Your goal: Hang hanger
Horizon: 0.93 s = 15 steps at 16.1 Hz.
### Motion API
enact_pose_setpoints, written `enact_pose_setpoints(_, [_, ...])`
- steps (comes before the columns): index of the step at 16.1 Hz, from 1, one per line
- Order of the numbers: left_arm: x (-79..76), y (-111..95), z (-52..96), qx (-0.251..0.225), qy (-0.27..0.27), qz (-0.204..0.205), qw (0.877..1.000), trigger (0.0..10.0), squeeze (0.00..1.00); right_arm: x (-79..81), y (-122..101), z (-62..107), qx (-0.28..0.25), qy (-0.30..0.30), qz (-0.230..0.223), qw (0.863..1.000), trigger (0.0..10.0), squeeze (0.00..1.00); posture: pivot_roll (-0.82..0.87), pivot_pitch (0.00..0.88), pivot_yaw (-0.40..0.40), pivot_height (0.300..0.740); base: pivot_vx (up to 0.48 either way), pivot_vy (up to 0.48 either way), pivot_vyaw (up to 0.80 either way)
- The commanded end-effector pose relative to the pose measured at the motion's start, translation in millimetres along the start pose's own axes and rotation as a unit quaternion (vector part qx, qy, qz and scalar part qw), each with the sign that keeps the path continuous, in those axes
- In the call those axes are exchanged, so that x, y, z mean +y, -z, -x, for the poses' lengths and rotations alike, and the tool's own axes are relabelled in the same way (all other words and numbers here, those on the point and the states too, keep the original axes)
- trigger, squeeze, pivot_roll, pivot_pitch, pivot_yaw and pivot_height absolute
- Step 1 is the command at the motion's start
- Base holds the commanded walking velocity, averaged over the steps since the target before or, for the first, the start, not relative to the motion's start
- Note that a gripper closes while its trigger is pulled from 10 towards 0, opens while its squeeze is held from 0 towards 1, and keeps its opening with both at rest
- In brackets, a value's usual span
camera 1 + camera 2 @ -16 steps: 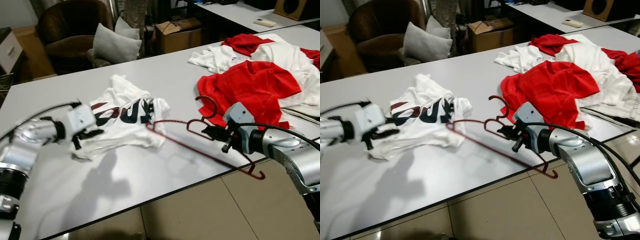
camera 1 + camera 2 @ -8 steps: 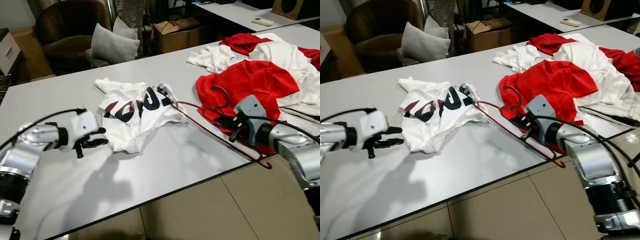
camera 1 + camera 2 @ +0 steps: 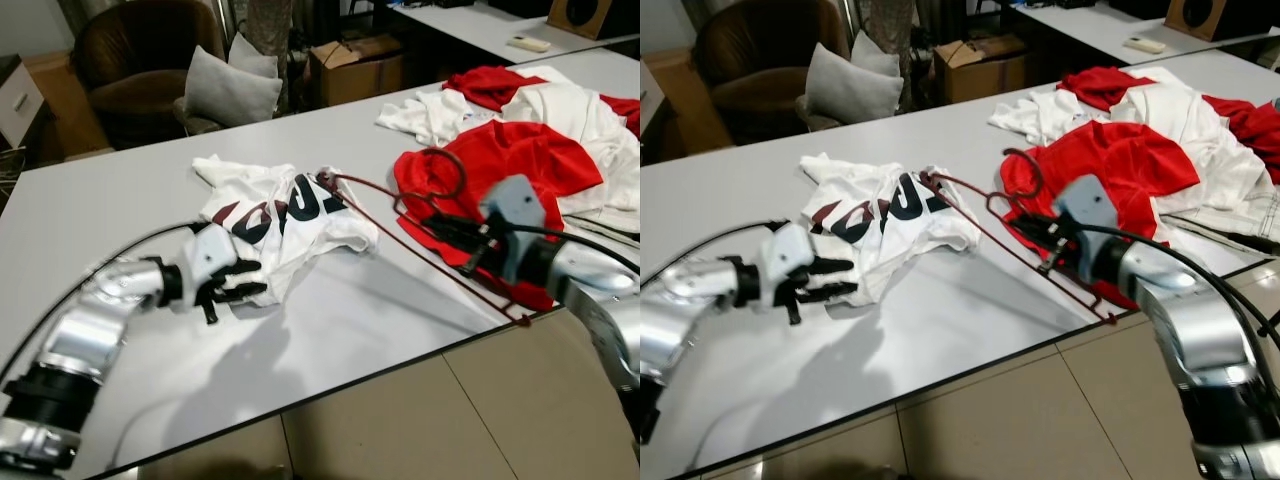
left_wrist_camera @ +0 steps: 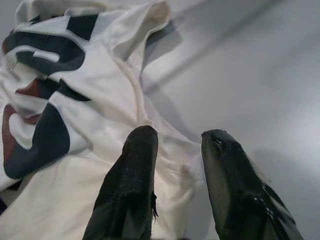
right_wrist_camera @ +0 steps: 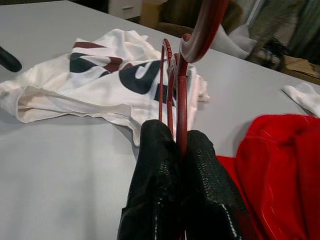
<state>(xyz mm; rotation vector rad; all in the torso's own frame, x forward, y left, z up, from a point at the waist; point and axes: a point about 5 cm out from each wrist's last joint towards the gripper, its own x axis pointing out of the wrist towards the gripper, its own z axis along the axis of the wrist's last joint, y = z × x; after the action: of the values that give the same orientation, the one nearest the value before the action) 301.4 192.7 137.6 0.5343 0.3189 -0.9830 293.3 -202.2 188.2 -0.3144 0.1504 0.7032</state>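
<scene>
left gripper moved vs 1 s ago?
Yes. The left gripper was at the white T-shirt's left side a second ago; now, fingers open, it sits at the shirt's near hem, further right along the grey table.

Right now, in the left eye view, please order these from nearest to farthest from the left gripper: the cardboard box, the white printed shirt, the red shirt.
From the left gripper:
1. White printed shirt, at its fingertips.
2. Red shirt, across the table to the right.
3. Cardboard box, beyond the table's far edge.
</scene>
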Motion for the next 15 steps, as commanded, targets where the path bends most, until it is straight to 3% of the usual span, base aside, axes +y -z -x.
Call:
enact_pose_setpoints(1, [0.3, 2, -2.2, 0.015, -0.025, 0.004, 1.000, 10.0, 0.00, -1.3, -7, 7.0, -0.012, 0.013, 0.000, 1.000, 10.0, 0.00, -0.02, 0.000, 0.109, 0.740, 0.000, 0.000, 0.00])
enact_pose_setpoints(4, [-6.6, -2, -12.6, 0.002, -0.061, 0.048, 0.997, 10.0, 0.00, 8.1, -1, 24.1, -0.023, 0.057, -0.034, 0.998, 10.0, 0.00, -0.03, 0.000, 0.091, 0.740, 0.000, 0.000, 0.00])
enact_pose_setpoints(5, [-10.2, -1, -18.1, 0.006, -0.078, 0.059, 0.995, 10.0, 0.00, 21.0, 9, 30.5, -0.019, 0.076, -0.061, 0.995, 10.0, 0.00, -0.05, 0.000, 0.094, 0.740, 0.000, 0.000, 0.00])
enact_pose_setpoints(10, [-12.7, 8, -29.4, 0.041, -0.103, 0.027, 0.993, 10.0, 0.00, 53.6, 36, 37.9, -0.008, 0.087, -0.126, 0.988, 10.0, 0.00, -0.09, 0.000, 0.115, 0.740, 0.000, 0.000, 0.00])
enact_pose_setpoints(11, [-11.7, 8, -29.8, 0.043, -0.107, 0.026, 0.993, 9.2, 0.00, 54.5, 37, 38.7, -0.008, 0.086, -0.129, 0.988, 10.0, 0.00, -0.09, 0.000, 0.117, 0.740, 0.000, 0.000, 0.00])
enact_pose_setpoints(12, [-9.1, 8, -29.7, 0.049, -0.115, 0.021, 0.992, 3.8, 0.00, 57.4, 38, 40.8, -0.007, 0.086, -0.133, 0.987, 10.0, 0.00, -0.10, 0.000, 0.117, 0.740, 0.000, 0.000, 0.00])
enact_pose_setpoints(13, [-5.5, 12, -29.4, 0.062, -0.122, 0.007, 0.991, 0.0, 0.00, 61.1, 37, 43.3, -0.009, 0.080, -0.134, 0.988, 10.0, 0.00, -0.10, 0.000, 0.117, 0.740, 0.000, 0.000, 0.00])
enact_pose_setpoints(15, [-4.2, 13, -29.8, 0.068, -0.126, -0.002, 0.990, 0.0, 0.00, 62.4, 36, 43.8, -0.011, 0.078, -0.134, 0.988, 10.0, 0.00, -0.10, 0.000, 0.116, 0.740, 0.000, 0.000, 0.00])
